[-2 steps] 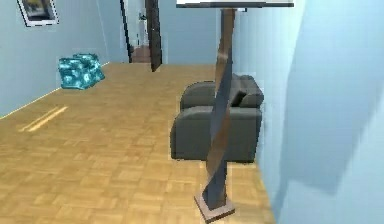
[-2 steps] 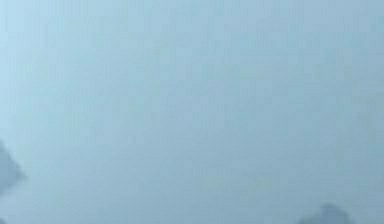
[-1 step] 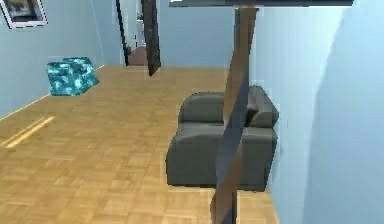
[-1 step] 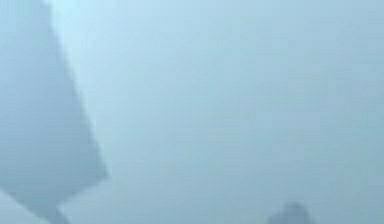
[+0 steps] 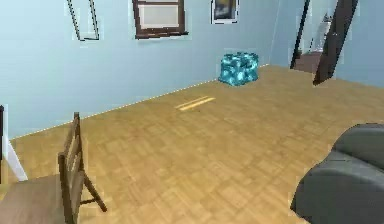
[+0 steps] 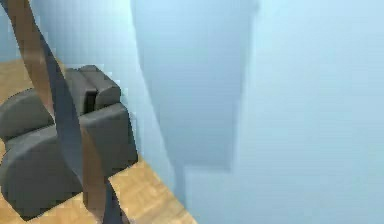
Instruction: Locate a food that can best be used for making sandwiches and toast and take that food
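A wood floor point(image 5: 190, 150) runs ahead to a light blue wall point(image 5: 60, 80). A teal patterned box point(image 5: 239, 68) stands on the floor against that wall. A thin pale flat strip point(image 5: 196, 103) lies on the floor a little in front of it. Nothing on the floor has the shape or colour of food.
A wooden chair point(image 5: 70, 170) stands at the forward view's bottom left, a dark grey armchair point(image 5: 345, 180) at its bottom right. A doorway point(image 5: 318, 45) with a dark door opens at the far right. In the arm side view the armchair point(image 6: 60, 140) sits by a blue wall, crossed by a slanting brown strip point(image 6: 72, 135).
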### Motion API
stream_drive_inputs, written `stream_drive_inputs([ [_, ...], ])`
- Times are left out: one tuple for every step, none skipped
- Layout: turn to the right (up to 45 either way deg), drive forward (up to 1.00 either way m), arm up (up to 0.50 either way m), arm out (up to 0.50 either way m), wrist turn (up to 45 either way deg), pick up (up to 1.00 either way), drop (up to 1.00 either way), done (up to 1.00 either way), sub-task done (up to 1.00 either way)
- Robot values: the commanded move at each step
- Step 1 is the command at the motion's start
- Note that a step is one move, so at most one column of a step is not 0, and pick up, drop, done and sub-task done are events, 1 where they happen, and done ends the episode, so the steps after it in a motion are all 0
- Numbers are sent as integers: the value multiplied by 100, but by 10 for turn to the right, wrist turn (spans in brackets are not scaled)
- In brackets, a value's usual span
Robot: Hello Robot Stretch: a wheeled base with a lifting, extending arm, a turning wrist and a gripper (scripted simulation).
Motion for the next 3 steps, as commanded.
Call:
stream_drive_inputs([
  [0, 75, 0, 0, 0, 0, 0, 0, 0],
  [300, 0, 0, 0, 0, 0, 0, 0, 0],
  [0, 100, 0, 0, 0, 0, 0, 0, 0],
])
